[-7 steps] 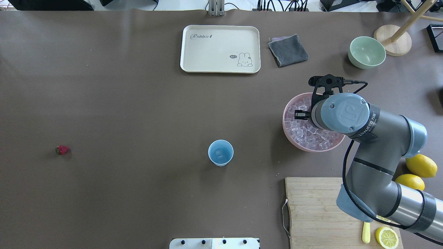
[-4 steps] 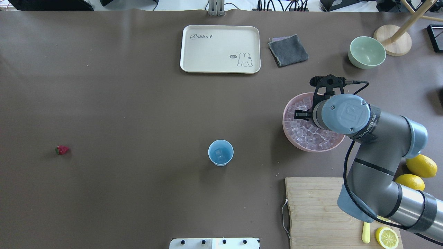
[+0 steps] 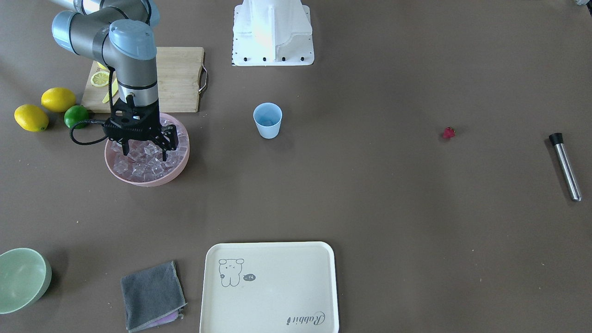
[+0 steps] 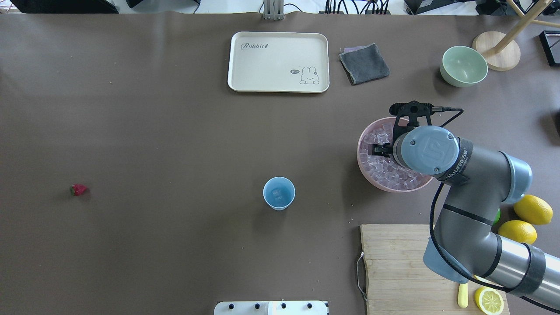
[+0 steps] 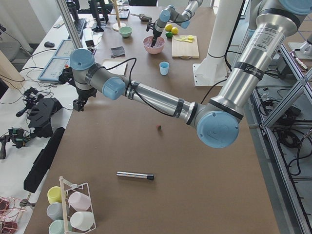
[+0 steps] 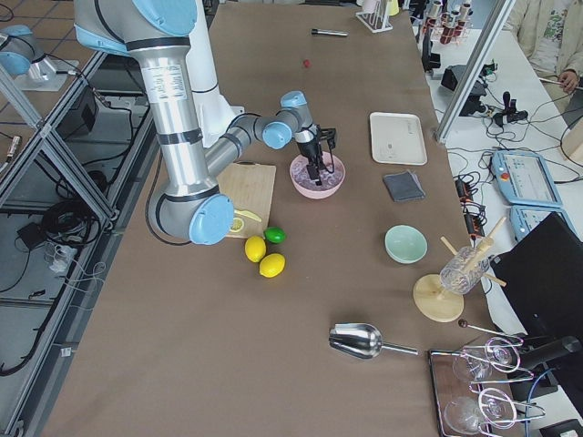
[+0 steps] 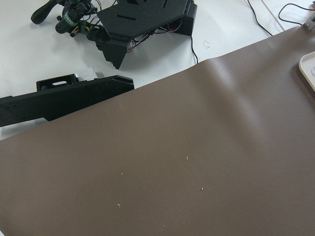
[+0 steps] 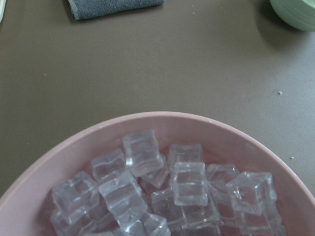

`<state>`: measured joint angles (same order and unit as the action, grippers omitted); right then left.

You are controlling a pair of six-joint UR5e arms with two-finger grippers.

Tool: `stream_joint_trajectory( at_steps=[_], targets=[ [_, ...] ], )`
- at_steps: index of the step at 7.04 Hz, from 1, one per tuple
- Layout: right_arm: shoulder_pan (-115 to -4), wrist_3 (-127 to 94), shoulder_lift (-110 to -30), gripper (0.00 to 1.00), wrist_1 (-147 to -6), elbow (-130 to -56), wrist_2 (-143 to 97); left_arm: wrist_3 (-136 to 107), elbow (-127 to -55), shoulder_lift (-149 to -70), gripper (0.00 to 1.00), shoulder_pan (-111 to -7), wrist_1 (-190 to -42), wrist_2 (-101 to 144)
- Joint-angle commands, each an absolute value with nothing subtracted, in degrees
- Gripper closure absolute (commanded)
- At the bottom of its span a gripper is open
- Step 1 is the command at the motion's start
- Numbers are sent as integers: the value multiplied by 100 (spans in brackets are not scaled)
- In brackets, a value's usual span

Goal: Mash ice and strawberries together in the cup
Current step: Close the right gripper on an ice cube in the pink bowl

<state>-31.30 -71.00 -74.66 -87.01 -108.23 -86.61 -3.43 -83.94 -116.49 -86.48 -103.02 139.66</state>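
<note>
**One cube at a time: right claw [image 3: 145,150] poised in the ice [image 3: 138,169]**

Only the right arm is at work. Its claw hangs low over the pink bowl [image 3: 149,183], fingers spread, tips down among the clear cubes. Nothing is visibly pinched between them. The right wrist view looks across the heap and shows no fingertip, so which cube is lined up cannot be told.

The cup [image 4: 279,193] stands upright in the middle of the bench [image 4: 175,131], well apart from the bowl, with what looks like one cube already at its bottom. The strawberry [image 4: 79,189] lies alone on the robot's left half of the bench, and a metal muddler [image 3: 565,165] lies beyond it, near that end. The left claw [image 5: 78,105] hangs out by the bench's edge on the robot's left and shows only in a side view. It is spread wide.

Judging by this, the step in hand is loading ice into the cup. The berry is not yet in, so mashing must wait. The next move calls for pressing the fingers onto a single cube and lifting it clear of the rim. It then has to be carried over the cup's narrow mouth before letting go. The cubes look slick and loosely piled, so an off-centre pinch could squirt one out.
</note>
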Motion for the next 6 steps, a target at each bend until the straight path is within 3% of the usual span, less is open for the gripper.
stream_joint_trajectory(
  at_steps=[1,2,3,4,6],
  targets=[
    [-3050,-7093,-7462,18,-8701,-10749,-8604,-343,-8394,-11646,2,-8648,-10309,13966],
    [-3050,-7101,-7479,48,-8701,-10749,-8613,-343,-8394,-11637,2,-8648,-10310,13966],
    [-3050,-7110,-7471,92,-8701,-10775,-8648,-343,-8402,-11637,2,-8648,-10327,13966],
    [-3050,-7102,-7436,100,-8701,-10810,-8666,-343,-8402,-11611,2,-8675,-10397,13966],
    [-3059,-7137,-7427,100,-8710,-10906,-8666,-343,-8402,-11558,2,-8675,-10450,13966]
  ],
)
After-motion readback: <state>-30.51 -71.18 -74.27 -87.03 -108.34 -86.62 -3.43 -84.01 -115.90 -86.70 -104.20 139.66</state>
